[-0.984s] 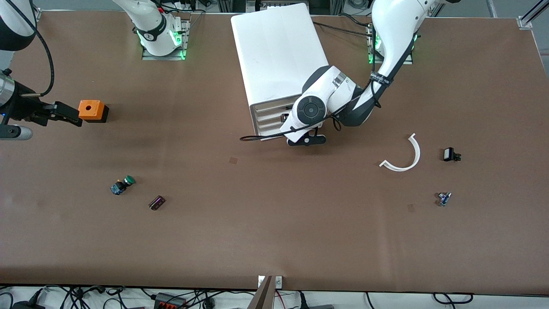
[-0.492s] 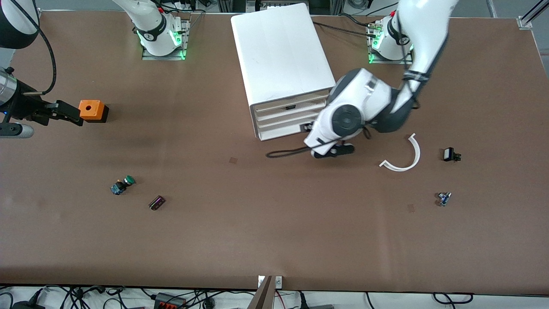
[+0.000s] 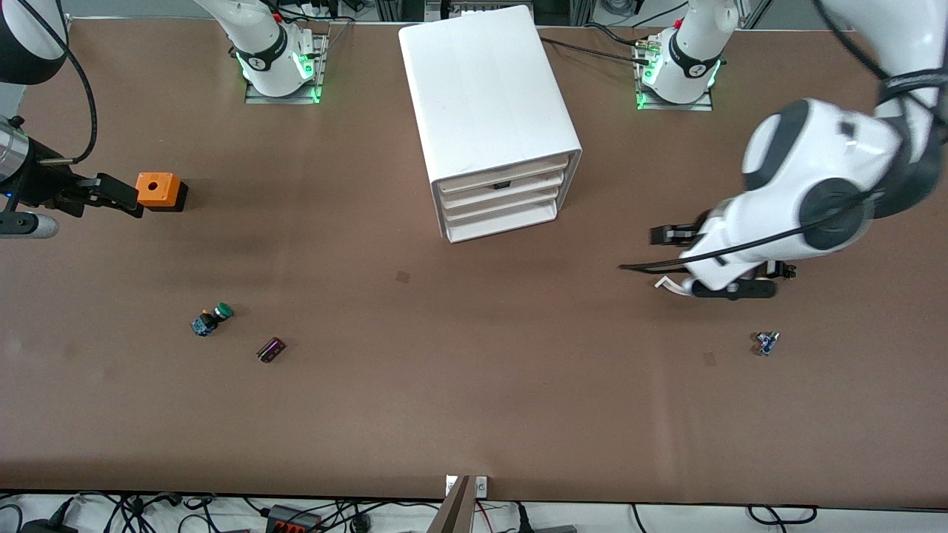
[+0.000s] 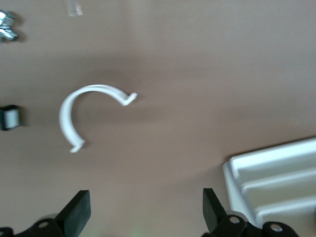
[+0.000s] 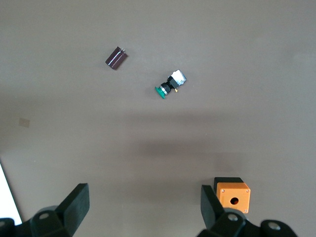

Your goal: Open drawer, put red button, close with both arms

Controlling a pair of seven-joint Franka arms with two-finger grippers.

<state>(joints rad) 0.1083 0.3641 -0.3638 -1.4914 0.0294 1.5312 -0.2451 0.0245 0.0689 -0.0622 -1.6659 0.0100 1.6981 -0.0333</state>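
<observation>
The white cabinet [image 3: 489, 89] stands at the table's middle near the arms' bases. Its uppermost drawer [image 3: 511, 175] sits level with the three lower ones, with a small dark spot at its front. No red button shows in any view. My left gripper [image 3: 666, 235] is open and empty in the air, toward the left arm's end of the table, over a white curved strip. In the left wrist view the left gripper [image 4: 145, 212] has bare table between its fingers and the cabinet's corner [image 4: 271, 182] to one side. My right gripper [image 3: 111, 194] is open and empty beside the orange cube [image 3: 158, 190].
The white curved strip [image 4: 66, 113] and a black part with a white face [image 4: 10, 117] lie under the left hand. A small bluish part [image 3: 766, 342] lies nearer the front camera. The green-capped button [image 3: 212, 318] and a dark block [image 3: 271, 349] lie toward the right arm's end.
The left arm has swung away from the cabinet's front toward its own end of the table, uncovering the drawer fronts. The right arm has barely moved.
</observation>
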